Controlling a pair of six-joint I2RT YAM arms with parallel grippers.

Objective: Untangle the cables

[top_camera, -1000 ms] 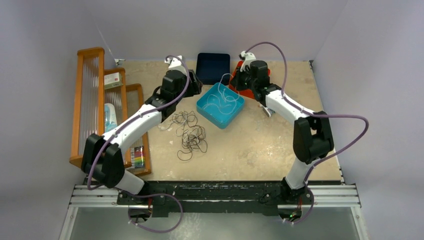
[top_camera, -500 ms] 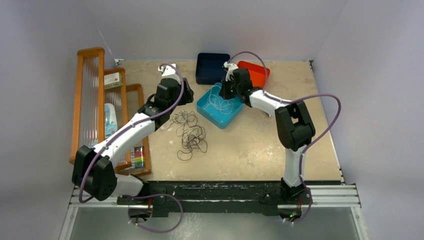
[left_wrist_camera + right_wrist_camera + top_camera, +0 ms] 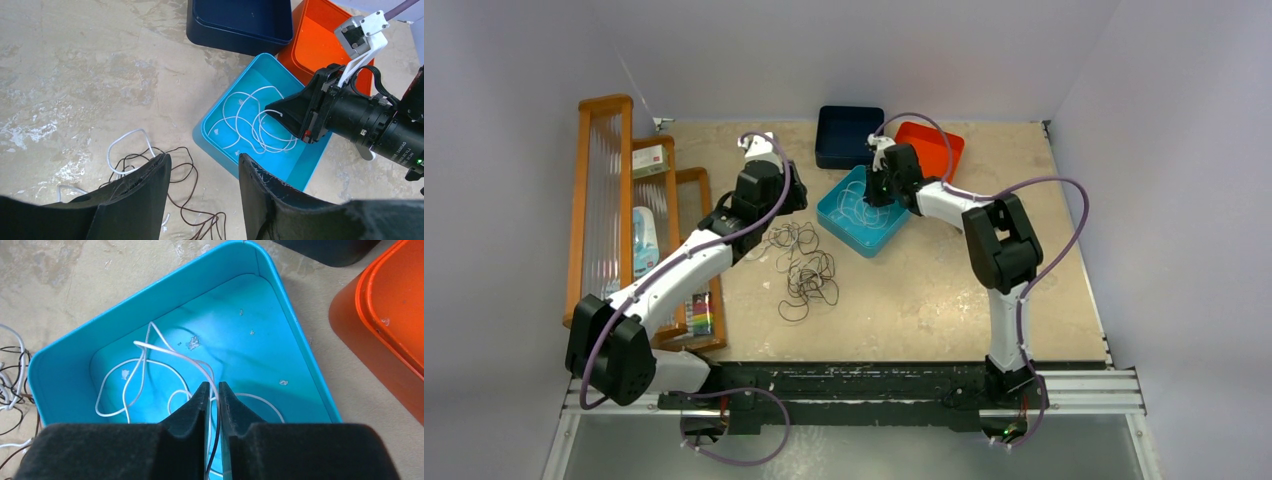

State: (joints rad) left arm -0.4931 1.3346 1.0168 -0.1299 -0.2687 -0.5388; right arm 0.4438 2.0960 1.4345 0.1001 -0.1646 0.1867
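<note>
A mottled beige tabletop is seen under pale walls. Loose white loops are held in a blue tray. A tangle of dark cables lies on the tabletop just left of it. The right fingers are pressed nearly together over the tray, with a white cable apparently pinched between them. The left fingers are half open, empty, above the tangle. The strand is best lowered fully inside before release, so no loop is draped over the rim.
</note>
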